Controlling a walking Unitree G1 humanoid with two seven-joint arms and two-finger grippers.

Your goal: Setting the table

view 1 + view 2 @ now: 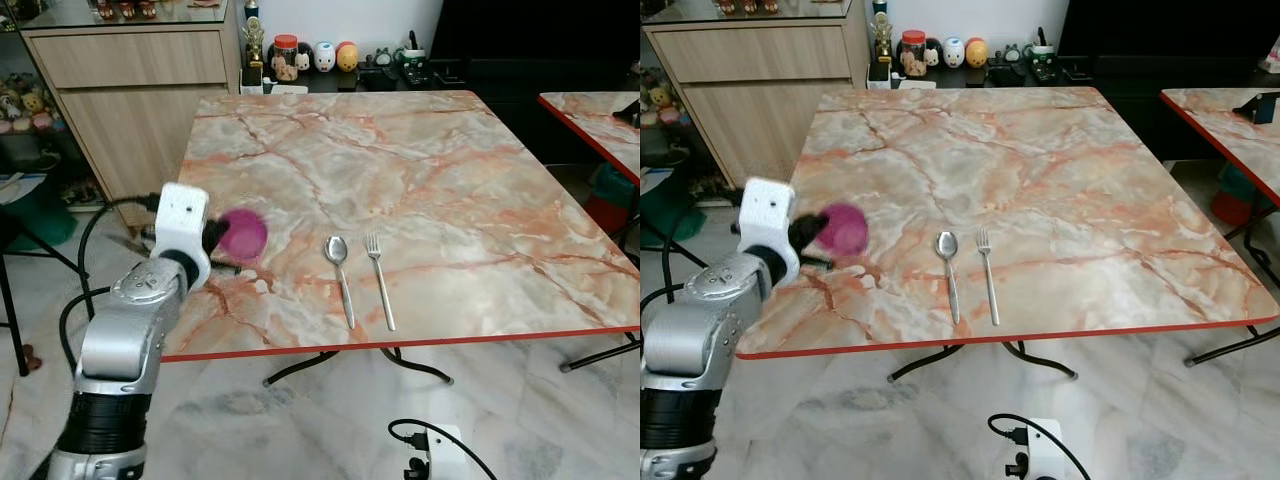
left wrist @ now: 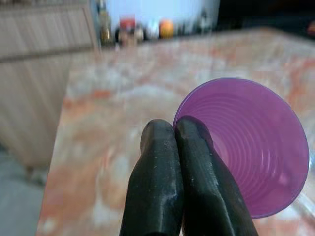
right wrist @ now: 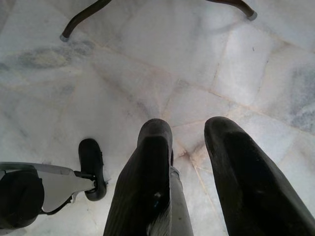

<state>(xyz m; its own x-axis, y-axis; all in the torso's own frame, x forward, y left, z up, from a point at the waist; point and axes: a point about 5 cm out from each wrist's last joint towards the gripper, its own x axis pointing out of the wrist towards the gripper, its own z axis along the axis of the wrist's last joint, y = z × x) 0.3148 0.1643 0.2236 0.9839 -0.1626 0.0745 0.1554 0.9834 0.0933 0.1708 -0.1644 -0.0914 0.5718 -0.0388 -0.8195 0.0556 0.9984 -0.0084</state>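
Clamped on the rim of a purple plastic cup [image 2: 251, 147], my left gripper [image 2: 177, 132] held it over the marble table [image 1: 420, 170] near its left edge. At the cup's three o'clock lay a spoon [image 1: 339, 270] and fork [image 1: 379, 275], side by side. My right gripper [image 3: 197, 142] hung above the floor, fingers apart.
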